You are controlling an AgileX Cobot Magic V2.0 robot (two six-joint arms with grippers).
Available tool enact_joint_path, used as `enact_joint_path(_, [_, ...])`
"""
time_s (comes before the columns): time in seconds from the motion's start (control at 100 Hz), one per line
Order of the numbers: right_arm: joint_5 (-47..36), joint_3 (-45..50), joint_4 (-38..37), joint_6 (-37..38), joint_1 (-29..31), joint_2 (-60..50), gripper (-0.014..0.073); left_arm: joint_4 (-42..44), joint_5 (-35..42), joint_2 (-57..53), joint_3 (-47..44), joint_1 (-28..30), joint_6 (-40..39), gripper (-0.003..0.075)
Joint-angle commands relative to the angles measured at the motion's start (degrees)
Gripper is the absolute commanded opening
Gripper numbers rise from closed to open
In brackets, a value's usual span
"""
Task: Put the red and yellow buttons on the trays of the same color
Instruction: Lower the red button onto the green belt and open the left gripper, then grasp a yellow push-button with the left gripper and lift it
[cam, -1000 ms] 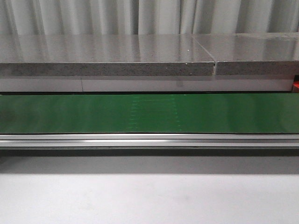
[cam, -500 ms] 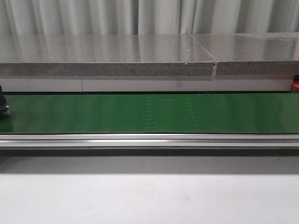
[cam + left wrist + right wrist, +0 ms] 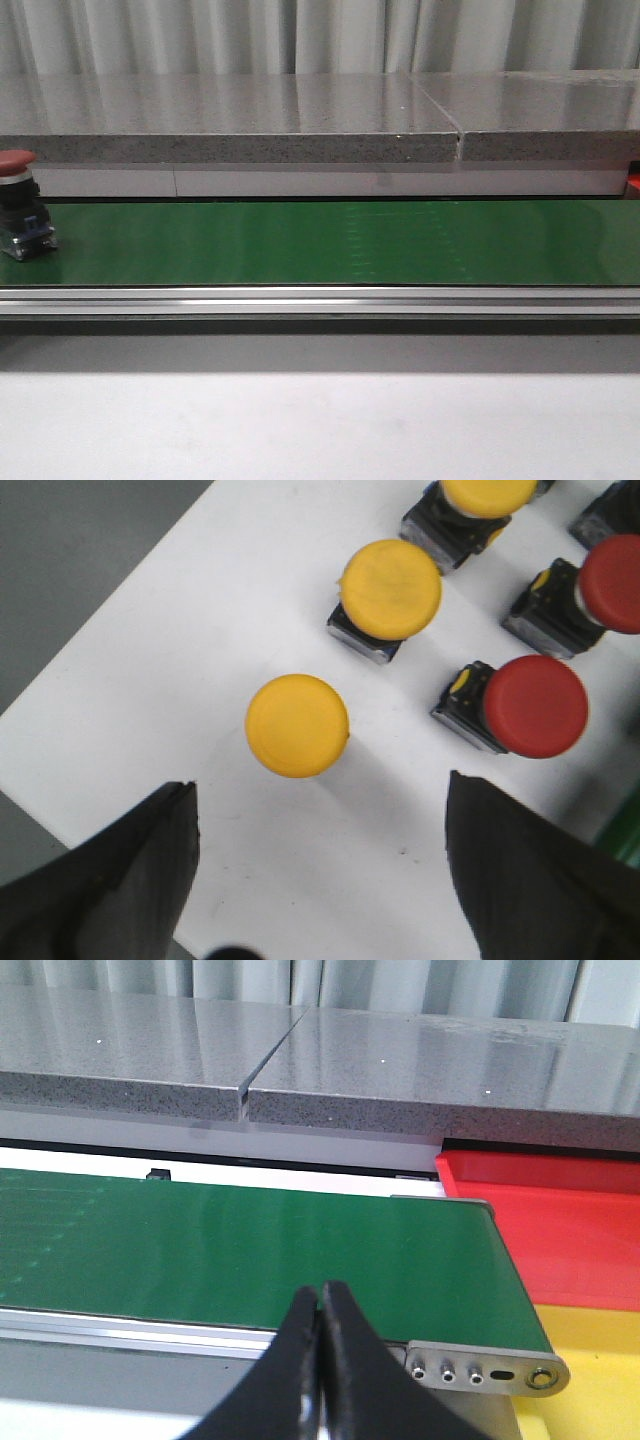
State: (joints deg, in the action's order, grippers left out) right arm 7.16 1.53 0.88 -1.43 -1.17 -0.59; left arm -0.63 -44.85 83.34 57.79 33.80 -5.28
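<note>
A red button (image 3: 18,205) on a black base rides the green belt (image 3: 320,243) at its far left end in the front view. In the left wrist view, three yellow buttons (image 3: 297,725) (image 3: 390,589) (image 3: 487,494) and two red buttons (image 3: 534,706) (image 3: 611,570) stand on a white surface (image 3: 180,650). My left gripper (image 3: 320,855) hangs open above that surface, with nothing between its fingers. My right gripper (image 3: 321,1310) is shut and empty, in front of the belt's right end. The red tray (image 3: 560,1230) and the yellow tray (image 3: 600,1360) lie just past that end.
A grey stone shelf (image 3: 230,120) runs behind the belt. An aluminium rail (image 3: 320,300) borders the belt's near edge, ending in a metal bracket (image 3: 485,1368). The white surface's edge drops to grey floor (image 3: 70,570) beside the buttons.
A red button has come into view at the belt's left end and moved right. The belt's seam marks have also shifted right.
</note>
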Motion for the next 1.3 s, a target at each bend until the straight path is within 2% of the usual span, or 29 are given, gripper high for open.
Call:
enact_joint_path(0.0, [-4.65,-0.82,-0.28,-0.29,0.27,-1.06,-0.0066,0.03,3.28,1.12,1.28,0.39,-0.66,0.0503])
enact_joint_path(0.57, [-4.65,-0.82,-0.28,-0.29,0.27,-1.06,-0.0066,0.63,11.42,12.64,1.38,0.39,-0.66,0.0503])
enact_joint_path(0.66, [-4.65,-0.82,-0.28,-0.29,0.27,-1.06,-0.0066,0.63,11.42,13.69,1.38,0.39,-0.66,0.0479])
enact_joint_path(0.75, [-4.65,-0.82,-0.28,-0.29,0.27,-1.06,-0.0066,0.63,11.42,13.92,1.38,0.39,-0.66,0.0400])
enact_joint_path(0.92, [-4.65,-0.82,-0.28,-0.29,0.27,-1.06,-0.0066,0.63,11.21,12.53,1.38,0.39,-1.50,0.0148])
enact_joint_path(1.06, [-4.65,-0.82,-0.28,-0.29,0.27,-1.06,-0.0066,-0.03,10.42,9.32,1.38,0.39,-1.80,-0.0006])
enact_joint_path(1.29, [-4.65,-0.82,-0.28,-0.29,0.27,-1.06,-0.0066,-2.39,8.10,-0.71,1.38,0.27,-1.80,-0.0019])
